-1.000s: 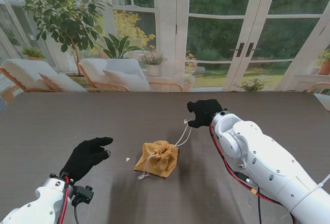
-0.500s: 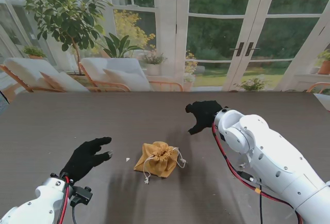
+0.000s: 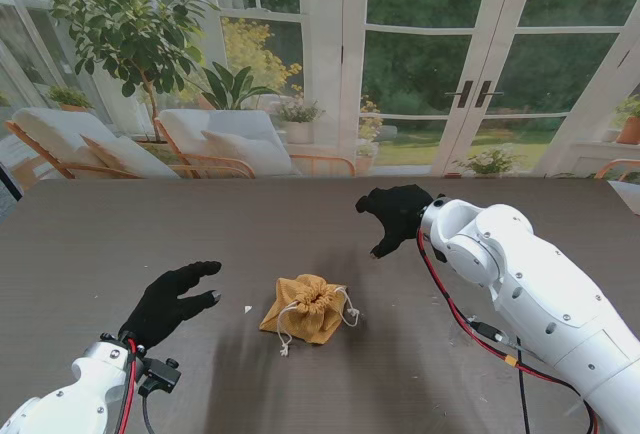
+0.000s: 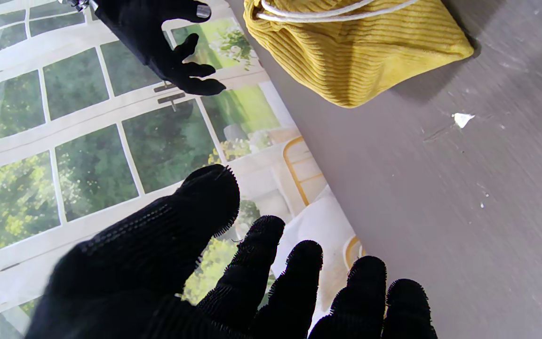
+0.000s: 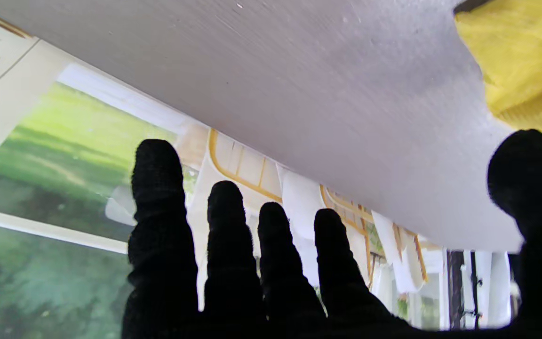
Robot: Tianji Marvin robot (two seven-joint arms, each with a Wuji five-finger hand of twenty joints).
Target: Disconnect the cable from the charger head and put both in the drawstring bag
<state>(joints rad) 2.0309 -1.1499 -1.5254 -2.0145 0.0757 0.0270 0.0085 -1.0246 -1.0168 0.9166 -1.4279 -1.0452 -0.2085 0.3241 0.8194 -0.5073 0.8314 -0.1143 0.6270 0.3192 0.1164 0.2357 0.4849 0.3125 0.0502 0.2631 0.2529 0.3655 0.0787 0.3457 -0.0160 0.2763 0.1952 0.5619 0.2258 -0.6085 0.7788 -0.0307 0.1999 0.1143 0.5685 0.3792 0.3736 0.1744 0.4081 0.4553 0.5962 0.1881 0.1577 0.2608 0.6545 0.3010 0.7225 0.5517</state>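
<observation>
A yellow corduroy drawstring bag (image 3: pixel 308 308) lies cinched shut in the middle of the table, its white cords (image 3: pixel 346 312) loose beside it. The same bag (image 4: pixel 355 52) shows in the left wrist view and as a yellow patch (image 5: pixel 520 66) in the right wrist view. My left hand (image 3: pixel 172 301) hovers open to the left of the bag, fingers (image 4: pixel 271 263) spread, holding nothing. My right hand (image 3: pixel 396 216) is open and raised beyond the bag to its right, fingers (image 5: pixel 233 245) extended and empty. No cable or charger head is visible.
A small white scrap (image 3: pixel 248 308) lies on the dark table (image 3: pixel 120 234) between my left hand and the bag. Glass doors, chairs and plants stand past the table's far edge.
My right hand let go of the bag's white cords, opened and drew up and away. The cords dropped slack beside the bag. My left hand stayed nearly still.
</observation>
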